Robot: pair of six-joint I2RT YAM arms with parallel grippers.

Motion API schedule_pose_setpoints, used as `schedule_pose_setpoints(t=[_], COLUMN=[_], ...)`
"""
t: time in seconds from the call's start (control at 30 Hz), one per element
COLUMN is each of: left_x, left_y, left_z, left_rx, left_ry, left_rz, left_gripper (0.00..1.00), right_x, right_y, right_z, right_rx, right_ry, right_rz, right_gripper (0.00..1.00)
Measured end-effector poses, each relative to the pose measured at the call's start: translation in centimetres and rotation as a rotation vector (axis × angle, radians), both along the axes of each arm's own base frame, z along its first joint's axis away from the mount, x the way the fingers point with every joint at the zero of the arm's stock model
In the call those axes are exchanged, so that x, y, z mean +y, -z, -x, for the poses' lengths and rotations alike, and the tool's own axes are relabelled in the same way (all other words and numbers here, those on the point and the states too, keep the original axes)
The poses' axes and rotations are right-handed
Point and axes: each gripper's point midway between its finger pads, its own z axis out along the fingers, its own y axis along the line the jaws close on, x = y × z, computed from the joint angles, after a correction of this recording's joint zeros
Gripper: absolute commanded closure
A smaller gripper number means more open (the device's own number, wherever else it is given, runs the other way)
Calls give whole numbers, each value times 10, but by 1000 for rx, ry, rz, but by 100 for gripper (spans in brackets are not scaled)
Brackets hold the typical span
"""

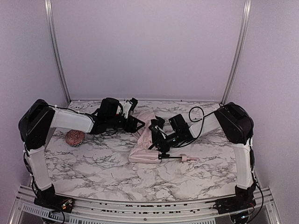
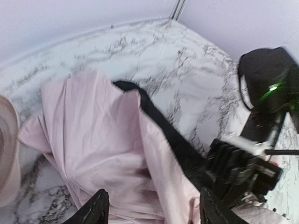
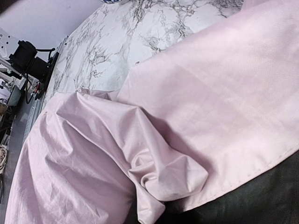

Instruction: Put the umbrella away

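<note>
Lavender walls close in a marble counter point(image 1: 93, 163) on three sides. At the far left of it lies a small reddish knobbly ball point(image 1: 74, 137), well apart from everything else. Next comes the left end effector point(image 2: 153, 207), reaching toward the middle; its two fingers stand apart above the pink cloth, and nothing is between them. In the centre of the counter lies the umbrella point(image 1: 142, 142), collapsed into a loose, wrinkled heap of pale pink fabric, with a strip of black lining point(image 2: 159, 123) showing along one fold. The right end effector point(image 1: 158, 137) sits on the right side of this heap with its fingers together; I cannot tell if cloth is pinched between them. Further right, the thin black shaft point(image 1: 175, 157) sticks out of the fabric and ends in the small pale handle knob point(image 1: 191, 159), which rests on the counter.
</note>
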Motion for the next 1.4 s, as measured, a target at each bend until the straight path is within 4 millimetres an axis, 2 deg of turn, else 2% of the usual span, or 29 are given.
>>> schedule_pose_setpoints(t=[0.07, 0.1, 0.17, 0.23, 0.27, 0.3, 0.4, 0.53, 0.63, 0.77, 0.87, 1.0, 1.13, 1.2, 1.3, 1.4], left_x=[1, 2, -3, -8, -8, -11, -14, 0, 8, 2, -1, -2, -7, -8, -9, -10], left_y=[-37, -61, -93, -106, -106, -98, -61, 2, 28, 42, 52, 69, 79, 79, 79, 79], left_z=[11, 23, 55, 96, 112, 133, 164, 168, 168, 156, 150, 147, 143, 143, 146, 151], left_rx=[-97, -166, -283, -388, -430, -458, -470, -393, -357, -370, -384, -372, -348, -331, -300, -264], left_ry=[34, 67, 157, 267, 315, 382, 524, 614, 657, 671, 685, 705, 700, 690, 684, 687], left_rz=[14, 21, 27, 3, -24, -66, -220, -447, -538, -599, -633, -665, -669, -656, -634, -616], left_gripper=[36, 36, 31, 22, 18, 13, 7, 6, 6, 8, 13, 23, 40, 43, 48, 52], right_x=[1, 1, 1, 1, 1, 2, 2, 2, 2, 2, 2, 3, 3, 3, 3, 1], right_y=[1, 1, 0, 0, 0, 0, 0, 0, 0, 0, -1, -1, -3, -4, -5, -9], right_z=[1, 1, 1, 1, 1, 1, 2, 3, 4, 6, 7, 7, 8, 8, 8, 7], right_rx=[3, 3, 6, 9, 9, 10, 17, 25, 29, 36, 41, 48, 59, 67, 86, 104], right_ry=[-11, -16, -21, -25, -27, -31, -42, -54, -59, -65, -70, -72, -78, -80, -76, -69], right_rz=[-2, -4, -4, -2, 0, 3, 8, 11, 9, 4, 1, 2, 0, -1, 3, -7], right_gripper=[100, 100, 100, 100, 100, 100, 100, 100, 100, 100, 100, 100, 100, 94, 77, 65])
